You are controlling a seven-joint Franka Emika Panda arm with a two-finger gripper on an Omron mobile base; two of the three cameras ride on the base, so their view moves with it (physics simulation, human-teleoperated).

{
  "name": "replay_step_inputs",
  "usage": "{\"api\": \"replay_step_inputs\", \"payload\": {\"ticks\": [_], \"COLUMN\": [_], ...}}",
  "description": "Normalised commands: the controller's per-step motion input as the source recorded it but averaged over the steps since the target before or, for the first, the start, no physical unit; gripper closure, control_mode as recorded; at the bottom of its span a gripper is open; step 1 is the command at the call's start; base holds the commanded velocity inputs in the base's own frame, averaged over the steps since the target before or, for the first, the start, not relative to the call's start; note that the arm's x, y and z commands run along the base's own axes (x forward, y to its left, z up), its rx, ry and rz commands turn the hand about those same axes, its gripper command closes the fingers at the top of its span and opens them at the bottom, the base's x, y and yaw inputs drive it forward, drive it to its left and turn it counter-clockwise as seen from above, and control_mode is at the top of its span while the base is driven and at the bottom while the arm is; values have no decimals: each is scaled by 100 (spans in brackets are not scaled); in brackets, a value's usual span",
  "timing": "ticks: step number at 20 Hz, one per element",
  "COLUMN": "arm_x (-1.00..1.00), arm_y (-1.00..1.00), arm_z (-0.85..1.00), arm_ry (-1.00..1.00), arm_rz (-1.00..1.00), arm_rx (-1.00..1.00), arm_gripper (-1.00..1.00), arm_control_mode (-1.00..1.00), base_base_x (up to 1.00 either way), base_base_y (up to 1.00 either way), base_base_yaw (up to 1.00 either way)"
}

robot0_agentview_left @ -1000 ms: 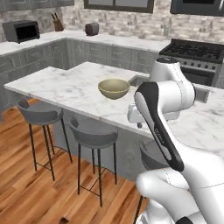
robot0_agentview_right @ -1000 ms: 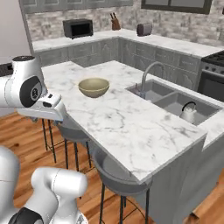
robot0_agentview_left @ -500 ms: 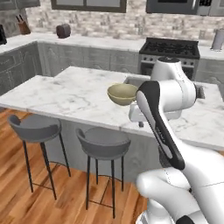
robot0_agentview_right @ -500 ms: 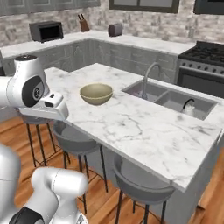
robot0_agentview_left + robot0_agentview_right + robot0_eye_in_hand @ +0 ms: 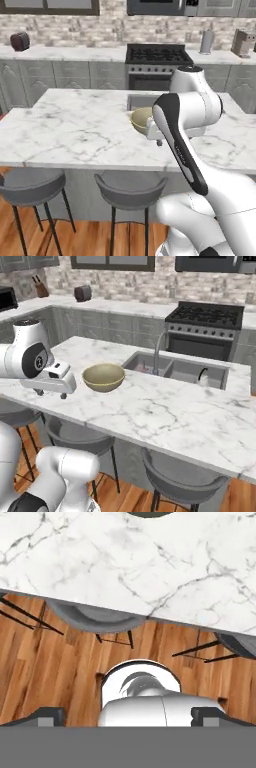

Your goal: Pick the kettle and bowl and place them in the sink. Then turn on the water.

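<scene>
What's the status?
Tool open, empty, short of the island's edge. Bowl on the counter; kettle already in the sink. No water running. Nothing in the way.

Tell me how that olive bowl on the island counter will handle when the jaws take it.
The bowl looks rigid, so it should keep its shape. Its wide mouth and rounded wall suggest a pinch on the rim is likelier to hold than one across the body. It sits upright on the smooth marble counter, so a nudge would probably slide it rather than tip it.

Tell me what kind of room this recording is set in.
A rendered home kitchen: a marble island with a sunk sink and stools under it, plus a gas stove along the back wall.
</scene>
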Motion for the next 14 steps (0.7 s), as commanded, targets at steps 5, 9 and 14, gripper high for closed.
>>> {"api": "replay_step_inputs", "payload": {"ticks": [5, 9, 14], "arm_x": [0, 0, 11], "arm_y": [0, 0, 4], "arm_z": [0, 0, 0], "arm_ry": [0, 0, 3], "arm_rz": [0, 0, -1], "arm_rx": [0, 0, 0], "arm_gripper": [-100, -100, -100], "arm_control_mode": [100, 100, -100], "base_base_x": [60, 71, 43], "base_base_y": [32, 14, 20], "base_base_yaw": [-52, -39, -14]}}
